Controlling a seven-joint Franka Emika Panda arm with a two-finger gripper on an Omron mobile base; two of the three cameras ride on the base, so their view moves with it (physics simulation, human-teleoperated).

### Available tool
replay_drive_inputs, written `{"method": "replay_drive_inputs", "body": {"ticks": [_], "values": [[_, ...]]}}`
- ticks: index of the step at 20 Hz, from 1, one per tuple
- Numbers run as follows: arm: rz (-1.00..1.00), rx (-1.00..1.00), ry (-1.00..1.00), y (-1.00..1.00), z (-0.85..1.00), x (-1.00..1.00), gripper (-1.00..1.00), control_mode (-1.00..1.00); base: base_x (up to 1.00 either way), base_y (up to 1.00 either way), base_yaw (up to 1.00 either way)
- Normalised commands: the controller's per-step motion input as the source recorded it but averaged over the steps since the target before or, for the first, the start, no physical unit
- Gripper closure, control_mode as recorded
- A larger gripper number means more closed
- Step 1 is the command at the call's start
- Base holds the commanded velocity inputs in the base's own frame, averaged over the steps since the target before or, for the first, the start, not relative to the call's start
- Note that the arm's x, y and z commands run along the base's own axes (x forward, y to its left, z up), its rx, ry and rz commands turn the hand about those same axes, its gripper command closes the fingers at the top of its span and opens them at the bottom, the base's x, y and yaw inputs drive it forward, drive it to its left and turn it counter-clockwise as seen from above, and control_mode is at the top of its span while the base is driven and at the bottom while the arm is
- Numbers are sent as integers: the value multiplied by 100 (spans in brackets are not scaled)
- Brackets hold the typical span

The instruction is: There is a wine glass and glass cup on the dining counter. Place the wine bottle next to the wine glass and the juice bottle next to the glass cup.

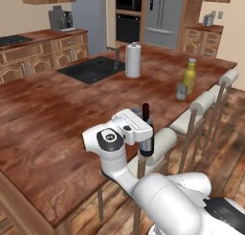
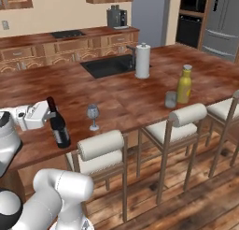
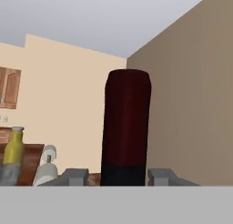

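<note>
Worktop (image 2: 116, 96): broad reddish-brown island, black sink (image 1: 93, 69) set toward its far side, stools along the near edge. I'm parked at the near edge, toward its left end as the right base view frames it.

Paper-towel roll (image 2: 142, 61) stands upright just beside the sink.

Juice bottle (image 2: 185, 84), yellow, upright near the near edge toward the right end; glass cup (image 2: 171, 99) just beside it. That half of the job looks done from here.

Wine bottle (image 2: 58, 124): dark, red top, upright at the near edge, its base held up off the wood. My hand (image 2: 46, 113) is closed narrow on its neck; in the hand view the fingertips (image 3: 75, 176) sit either side of the dark neck below the red cap.

Wine glass (image 2: 93, 116) stands upright near the bottle, to its right, apart from it.

Step in hand, as I judge it: setting the wine bottle by the wine glass. Next move: keep hold of the bottle, carry it over the counter to the wine glass and lower it without tipping bottle or glass.
</note>
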Motion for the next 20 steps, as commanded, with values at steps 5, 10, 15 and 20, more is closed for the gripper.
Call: {"method": "replay_drive_inputs", "body": {"ticks": [5,10,15,20], "values": [[0,0,0,0,0,0,100,100,-11,14,0],[0,0,0,0,0,0,100,100,8,26,-1],[0,0,0,0,0,0,100,100,-3,46,-21],[0,0,0,0,0,0,100,100,-20,48,-29]]}}
